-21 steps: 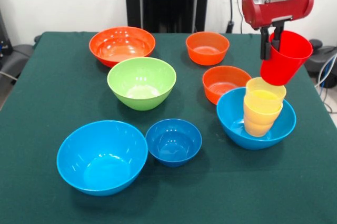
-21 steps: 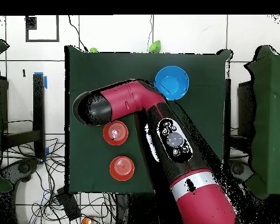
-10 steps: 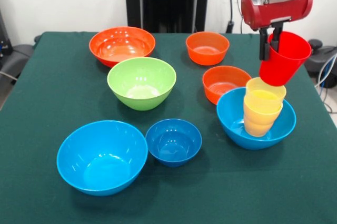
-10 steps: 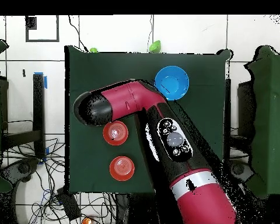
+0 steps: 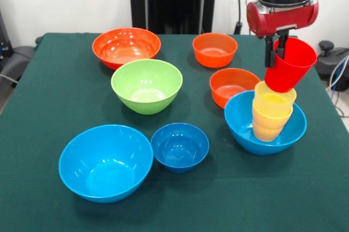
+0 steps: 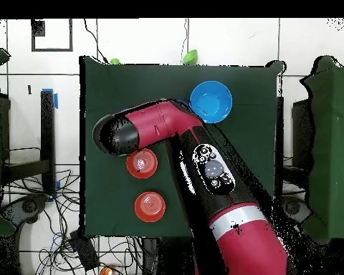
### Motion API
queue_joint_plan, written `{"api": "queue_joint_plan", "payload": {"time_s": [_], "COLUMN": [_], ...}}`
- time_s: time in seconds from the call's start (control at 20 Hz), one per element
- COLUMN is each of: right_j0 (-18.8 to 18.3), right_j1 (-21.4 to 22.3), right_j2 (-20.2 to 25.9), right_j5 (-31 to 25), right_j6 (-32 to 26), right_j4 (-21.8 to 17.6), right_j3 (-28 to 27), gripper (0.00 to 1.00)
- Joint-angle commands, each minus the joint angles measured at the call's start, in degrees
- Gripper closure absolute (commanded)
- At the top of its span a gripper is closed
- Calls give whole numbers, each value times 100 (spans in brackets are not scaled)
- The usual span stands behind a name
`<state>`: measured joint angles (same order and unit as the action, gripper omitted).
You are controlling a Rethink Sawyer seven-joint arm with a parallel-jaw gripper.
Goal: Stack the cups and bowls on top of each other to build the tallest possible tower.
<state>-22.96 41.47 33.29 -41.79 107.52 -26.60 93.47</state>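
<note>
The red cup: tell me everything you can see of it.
The red cup is a glossy, handleless, tapered plastic tumbler, mouth up and tilted. The gripper holds it by the rim, one finger inside and one outside the wall nearest the table's middle. It hangs in the air just above the yellow cups standing in the light-blue bowl; whether its base touches the top one cannot be told. In the overhead view the arm hides it.
</note>
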Motion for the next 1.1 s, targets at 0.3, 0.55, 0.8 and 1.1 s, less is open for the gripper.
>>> {"api": "queue_joint_plan", "payload": {"time_s": [0.3, 0.55, 0.8, 1.1], "right_j0": [-69, -75, -64, -89], "right_j1": [-313, -307, -277, -281], "right_j2": [7, 12, 3, 17], "right_j5": [226, 184, 260, 346], "right_j6": [-506, -506, -379, -388], "right_j4": [-388, -382, -337, -365], "right_j3": [-64, -56, -20, 10], "gripper": [100, 0, 0, 0]}}
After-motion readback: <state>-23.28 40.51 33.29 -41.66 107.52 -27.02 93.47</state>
